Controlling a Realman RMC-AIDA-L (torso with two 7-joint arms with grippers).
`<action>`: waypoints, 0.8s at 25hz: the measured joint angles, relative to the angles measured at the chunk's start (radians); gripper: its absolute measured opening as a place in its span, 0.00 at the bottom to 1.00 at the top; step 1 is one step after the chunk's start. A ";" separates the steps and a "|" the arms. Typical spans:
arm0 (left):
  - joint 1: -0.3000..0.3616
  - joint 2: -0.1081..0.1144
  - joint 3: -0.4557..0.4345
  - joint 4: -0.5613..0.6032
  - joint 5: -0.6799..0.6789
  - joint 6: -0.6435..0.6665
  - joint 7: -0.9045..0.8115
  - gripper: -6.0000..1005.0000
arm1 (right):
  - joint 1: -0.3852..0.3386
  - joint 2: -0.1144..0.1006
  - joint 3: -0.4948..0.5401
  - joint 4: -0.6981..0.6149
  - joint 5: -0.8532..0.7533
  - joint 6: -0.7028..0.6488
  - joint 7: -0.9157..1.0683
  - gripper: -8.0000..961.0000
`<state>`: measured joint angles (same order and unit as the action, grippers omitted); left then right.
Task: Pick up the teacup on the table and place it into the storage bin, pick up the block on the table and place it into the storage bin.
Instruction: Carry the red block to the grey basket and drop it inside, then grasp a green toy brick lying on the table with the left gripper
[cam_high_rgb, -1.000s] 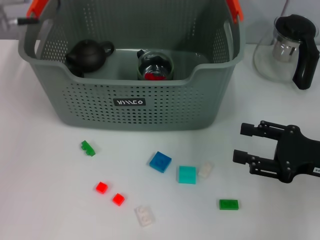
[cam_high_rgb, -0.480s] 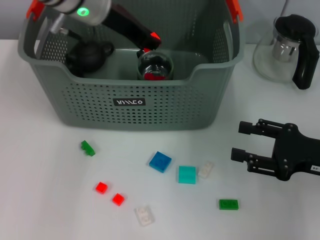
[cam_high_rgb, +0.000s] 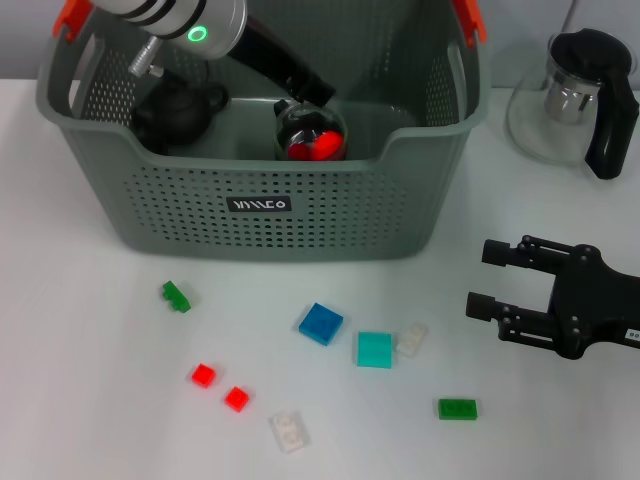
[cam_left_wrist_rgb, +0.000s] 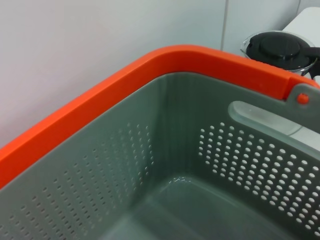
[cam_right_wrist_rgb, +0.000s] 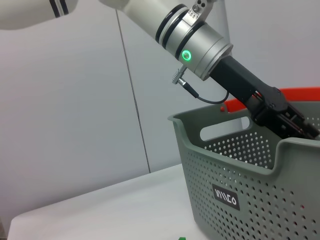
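Note:
The grey-green storage bin (cam_high_rgb: 400, 150) stands at the back of the table. Inside it a glass teacup (cam_high_rgb: 311, 135) with something red in it stands upright beside a black teapot (cam_high_rgb: 175, 110). My left gripper (cam_high_rgb: 305, 92) reaches down into the bin from the back left, just above the teacup; the right wrist view shows it (cam_right_wrist_rgb: 287, 120) dipping behind the bin's rim (cam_right_wrist_rgb: 240, 170). Several small blocks lie in front of the bin, among them a blue one (cam_high_rgb: 320, 324) and a teal one (cam_high_rgb: 374, 349). My right gripper (cam_high_rgb: 482, 279) is open and empty, low over the table at the right.
A glass pitcher with a black handle (cam_high_rgb: 580, 100) stands at the back right. Green (cam_high_rgb: 176, 296), red (cam_high_rgb: 203, 375) and clear (cam_high_rgb: 288, 432) blocks are scattered across the front. The left wrist view shows the bin's perforated wall (cam_left_wrist_rgb: 240, 165) and orange handle (cam_left_wrist_rgb: 150, 75).
My left arm has come into view from the back left and lowered into the bin toward the teacup. The right gripper has barely shifted. The blocks have not moved.

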<state>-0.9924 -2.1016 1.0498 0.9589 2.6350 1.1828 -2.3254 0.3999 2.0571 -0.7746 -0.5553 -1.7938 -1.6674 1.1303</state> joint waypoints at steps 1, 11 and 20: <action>0.000 0.000 0.000 0.002 -0.001 0.003 0.000 0.39 | 0.000 0.000 0.000 0.000 0.000 0.000 -0.001 0.77; 0.268 -0.031 -0.182 0.166 -0.766 0.129 0.332 0.61 | -0.005 0.001 0.002 0.000 0.005 0.008 -0.004 0.77; 0.351 0.004 -0.416 -0.112 -1.111 0.636 0.532 0.73 | 0.003 0.002 0.011 0.000 0.006 -0.001 0.003 0.77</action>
<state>-0.6409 -2.0980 0.6341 0.8469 1.5237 1.8185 -1.7934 0.4030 2.0586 -0.7637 -0.5552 -1.7880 -1.6684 1.1329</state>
